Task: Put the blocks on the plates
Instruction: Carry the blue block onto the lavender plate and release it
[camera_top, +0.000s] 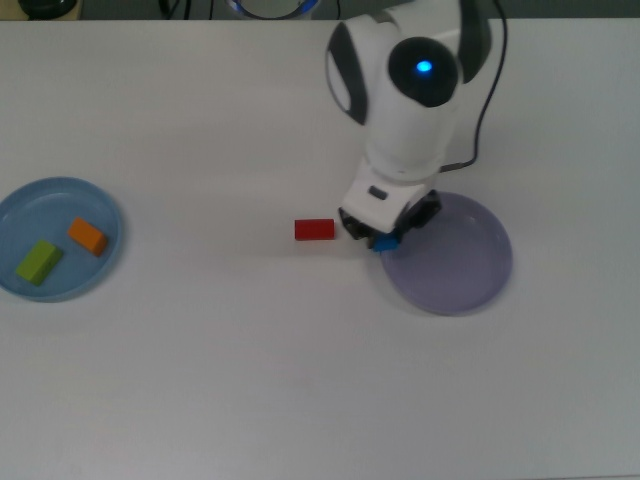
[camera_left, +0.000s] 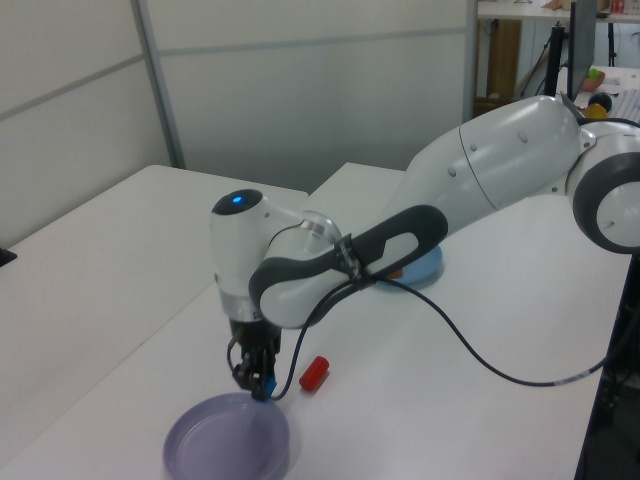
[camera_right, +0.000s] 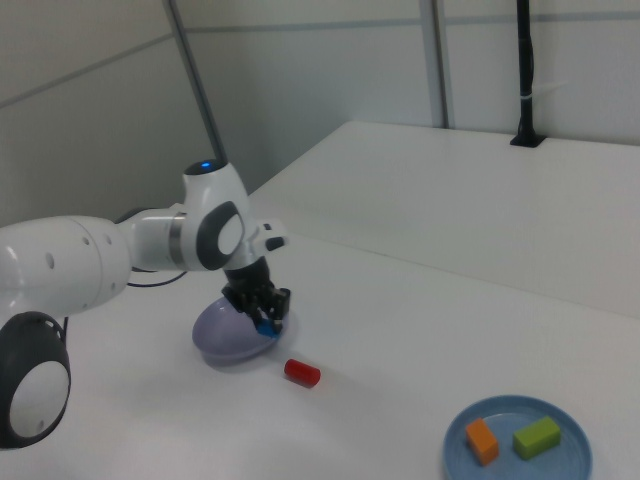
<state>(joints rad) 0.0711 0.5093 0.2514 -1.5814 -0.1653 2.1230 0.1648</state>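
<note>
Clamped between the fingers of the gripper (camera_top: 384, 240) is the blue block (camera_top: 383, 243), which is held just above the rim of the lavender plate (camera_top: 455, 262), at the plate's edge on the top view's left. Only a small part of the blue block is seen below the fingertips in the top view; in the left view the gripper (camera_left: 256, 385) is seen pointing straight down over the far edge of the lavender plate (camera_left: 215, 450), with the blue block (camera_left: 260, 390) showing at its tip. In the right view the blue block (camera_right: 266, 326) is seen between the dark fingers, over the lavender plate (camera_right: 225, 335). Whether the block touches the plate cannot be told. Taking the lavender plate as the landmark, the red block (camera_top: 314, 229) is found lying flat on the white table (camera_top: 300, 380) just beside the plate, on the top view's left, apart from both the plate and the gripper. Well away from the lavender plate, at the left edge of the top view, the light blue plate (camera_top: 30, 205) is set, and inside it the green block (camera_top: 38, 262) and the orange block (camera_top: 88, 236) are laid near each other without touching. A black cable (camera_top: 478, 120) is seen trailing from the arm, running from the wrist back toward the arm's base.
</note>
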